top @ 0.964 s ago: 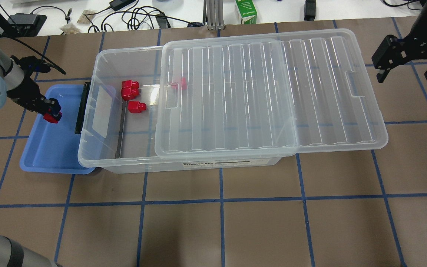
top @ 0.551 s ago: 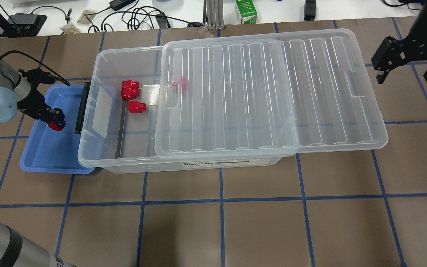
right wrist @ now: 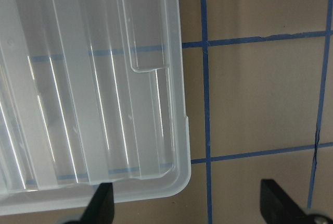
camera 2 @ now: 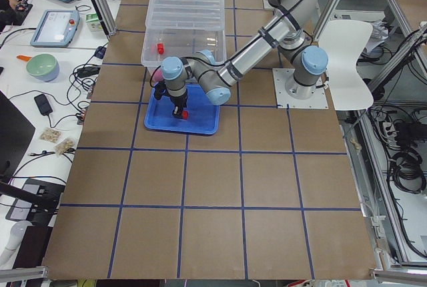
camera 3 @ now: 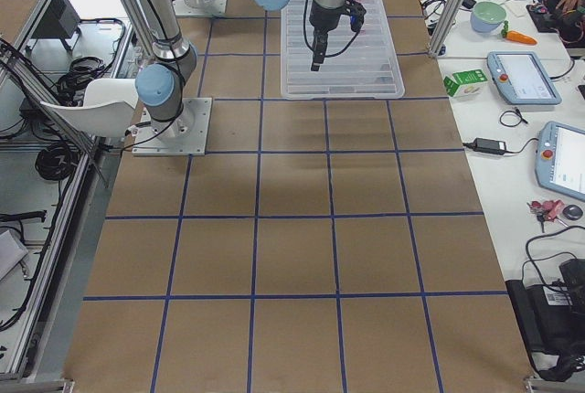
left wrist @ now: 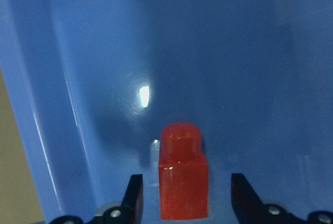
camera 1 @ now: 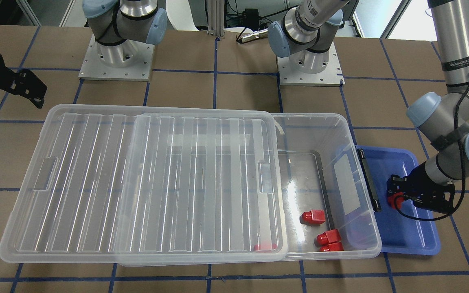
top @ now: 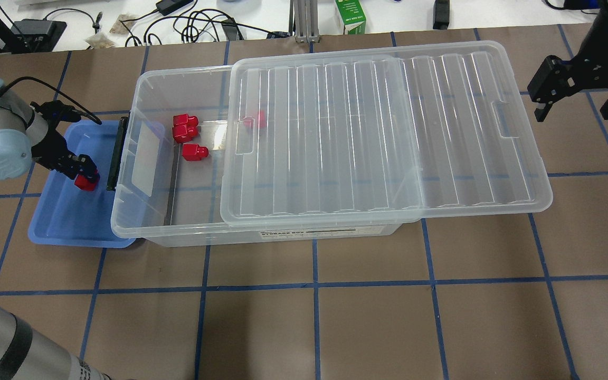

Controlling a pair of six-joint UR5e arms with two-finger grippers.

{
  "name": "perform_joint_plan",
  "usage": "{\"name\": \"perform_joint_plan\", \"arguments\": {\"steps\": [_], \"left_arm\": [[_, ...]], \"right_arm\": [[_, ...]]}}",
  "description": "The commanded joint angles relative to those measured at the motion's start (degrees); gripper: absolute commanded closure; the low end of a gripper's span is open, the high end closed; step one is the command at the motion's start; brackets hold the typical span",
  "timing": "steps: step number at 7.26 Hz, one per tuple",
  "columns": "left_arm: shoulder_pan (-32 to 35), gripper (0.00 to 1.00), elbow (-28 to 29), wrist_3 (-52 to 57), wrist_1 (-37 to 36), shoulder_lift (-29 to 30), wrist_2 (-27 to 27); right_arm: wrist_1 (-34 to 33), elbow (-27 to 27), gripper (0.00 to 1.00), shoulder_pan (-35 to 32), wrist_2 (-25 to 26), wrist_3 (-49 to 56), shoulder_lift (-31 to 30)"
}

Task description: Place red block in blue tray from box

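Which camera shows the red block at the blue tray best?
The left wrist-mounted view: the red block is large, peg showing, with gaps to both fingers of the left tool. Overhead and front-facing views show a small red spot at the tool's tip; the left side view, a speck.

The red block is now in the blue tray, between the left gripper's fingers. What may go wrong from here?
1. The red block sits between the left gripper's open fingers with little room, so a sideways move while lifting could knock it.
2. Another red block in the box lies under the lid's edge; the lid may stop the fingers there.
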State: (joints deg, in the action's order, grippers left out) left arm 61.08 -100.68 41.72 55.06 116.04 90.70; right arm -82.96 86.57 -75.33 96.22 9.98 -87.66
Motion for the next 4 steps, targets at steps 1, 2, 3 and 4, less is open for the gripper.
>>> {"name": "perform_joint_plan", "arguments": {"steps": [1, 2, 3, 4], "left_arm": [[0.88, 0.16, 0.39, -0.68, 4.24, -3.26, 0.27], [1.23, 0.16, 1.61, -2.33, 9.14, -6.15, 0.01], [2.54, 0.16, 2.84, -3.22, 13.11, -8.88, 0.35], [4.2, 0.16, 4.42, -3.4, 16.98, -11.78, 0.53]], "right_arm": [[-0.09, 0.01, 0.0, 0.44, 0.02, 0.04, 0.73], [-0.7, 0.01, 0.0, 2.8, -0.15, 0.3, 1.78], [-3.06, 0.7, 0.0, 4.73, -0.5, 0.48, 5.71], [-7.78, 0.88, 0.0, 5.1, -0.16, 3.0, 7.49]]}}
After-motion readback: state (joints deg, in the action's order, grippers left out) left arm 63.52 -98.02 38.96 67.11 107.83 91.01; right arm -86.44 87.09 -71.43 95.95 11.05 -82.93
